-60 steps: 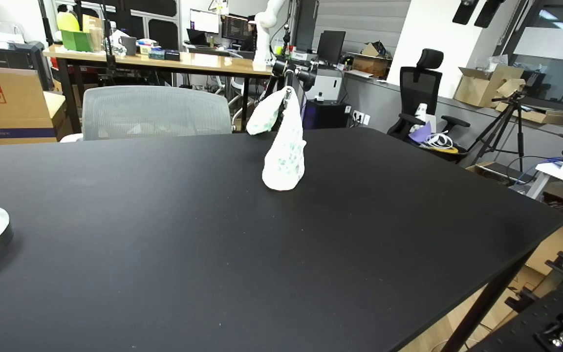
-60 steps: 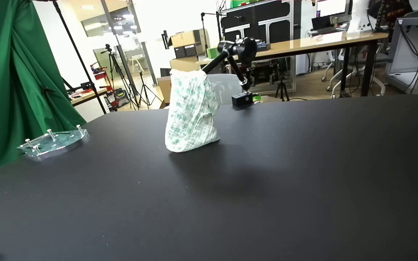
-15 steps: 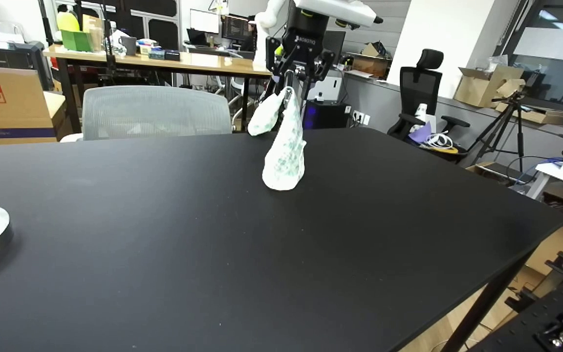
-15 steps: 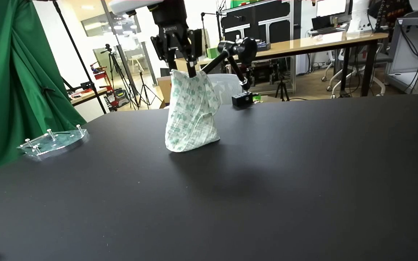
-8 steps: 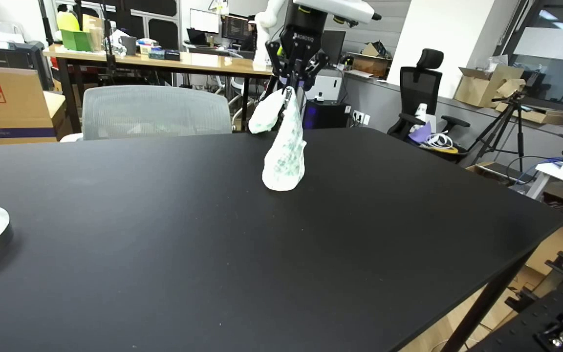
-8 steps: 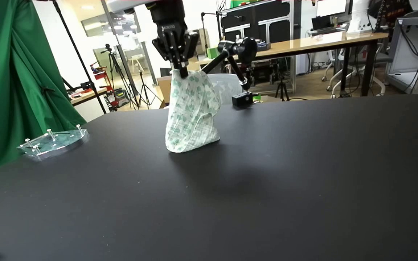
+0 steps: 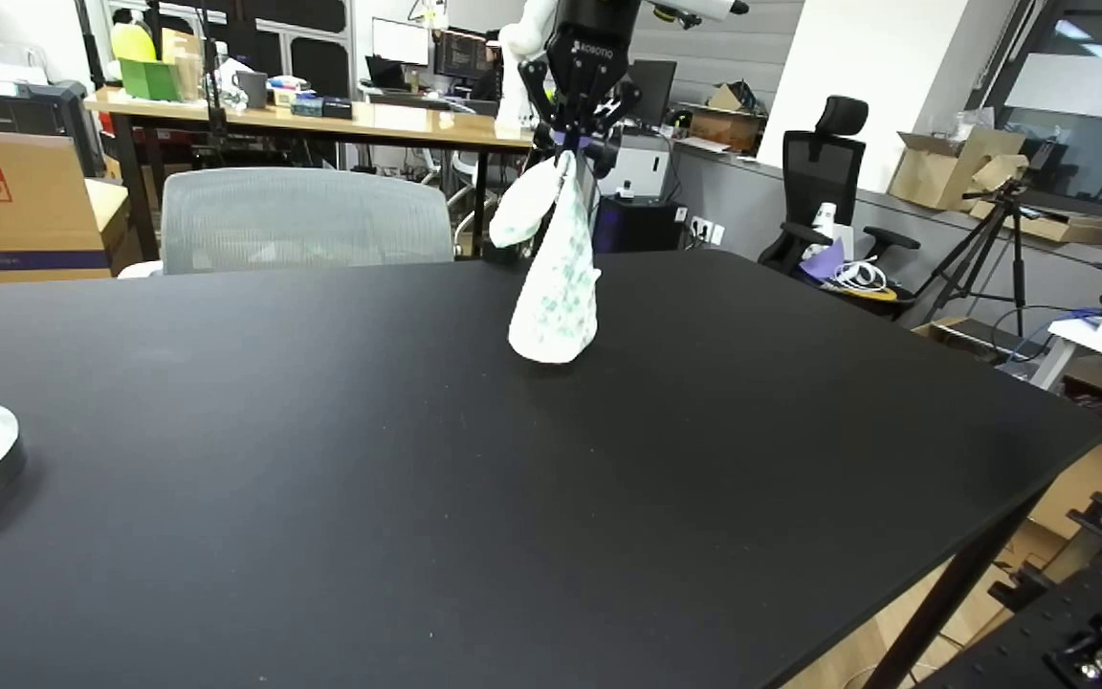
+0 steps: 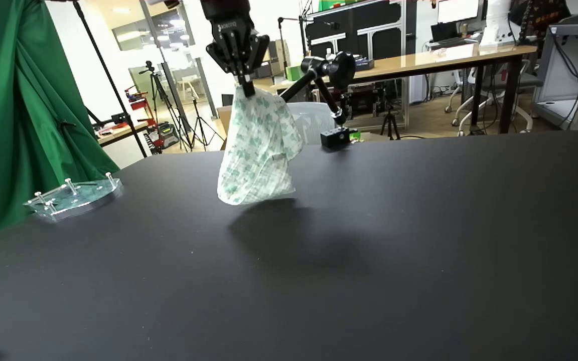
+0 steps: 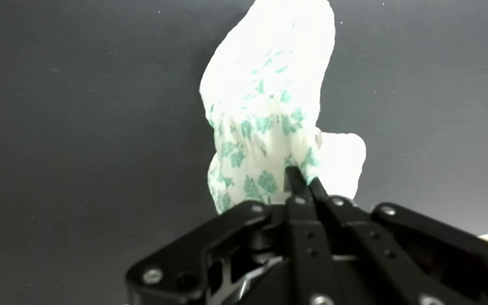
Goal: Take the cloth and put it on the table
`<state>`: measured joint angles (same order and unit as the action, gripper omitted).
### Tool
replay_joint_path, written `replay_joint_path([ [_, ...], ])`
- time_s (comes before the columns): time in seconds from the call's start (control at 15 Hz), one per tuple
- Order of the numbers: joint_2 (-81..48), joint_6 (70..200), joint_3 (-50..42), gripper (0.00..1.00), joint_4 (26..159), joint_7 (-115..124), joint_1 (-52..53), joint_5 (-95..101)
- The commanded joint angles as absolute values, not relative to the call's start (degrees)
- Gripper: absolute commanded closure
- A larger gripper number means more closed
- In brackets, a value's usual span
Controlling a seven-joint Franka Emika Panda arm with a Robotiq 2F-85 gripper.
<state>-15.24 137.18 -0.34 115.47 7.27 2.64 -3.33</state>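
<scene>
One thin, green-printed cloth (image 8: 259, 145) hangs from the end effector (image 9: 305, 176), which is clenched on its gathered top, hem just clear of the bench (image 8: 419, 250). I'd judge it light, limp, hardly breakable; that bunched ridge looks the surest hold.

In an exterior view, a grey mesh chair (image 7: 307, 215) stands beyond the far edge of the surface (image 7: 321, 478), a cardboard box (image 7: 20, 212) to its left; past the right edge are a black office chair (image 7: 824, 177) and a tripod (image 7: 1010, 206). In an exterior view, a clear studded plate (image 8: 86, 193) lies at the left edge, a green curtain (image 8: 18, 110) behind it, and a jointed black stand (image 8: 326, 68) rises at the far edge.
</scene>
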Motion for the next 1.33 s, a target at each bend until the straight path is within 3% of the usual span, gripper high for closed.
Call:
replay_joint_path([
  [0.0, -8.4, 136.4, -0.8, 0.99, 119.8, 9.1, 3.2, 0.6],
  [0.53, -2.2, 137.0, 1.5, 0.99, 127.7, 3.8, 3.1, 3.1],
  [1.27, -12.6, 147.4, 2.4, 0.99, 132.1, 10.3, 7.9, 17.6],
])
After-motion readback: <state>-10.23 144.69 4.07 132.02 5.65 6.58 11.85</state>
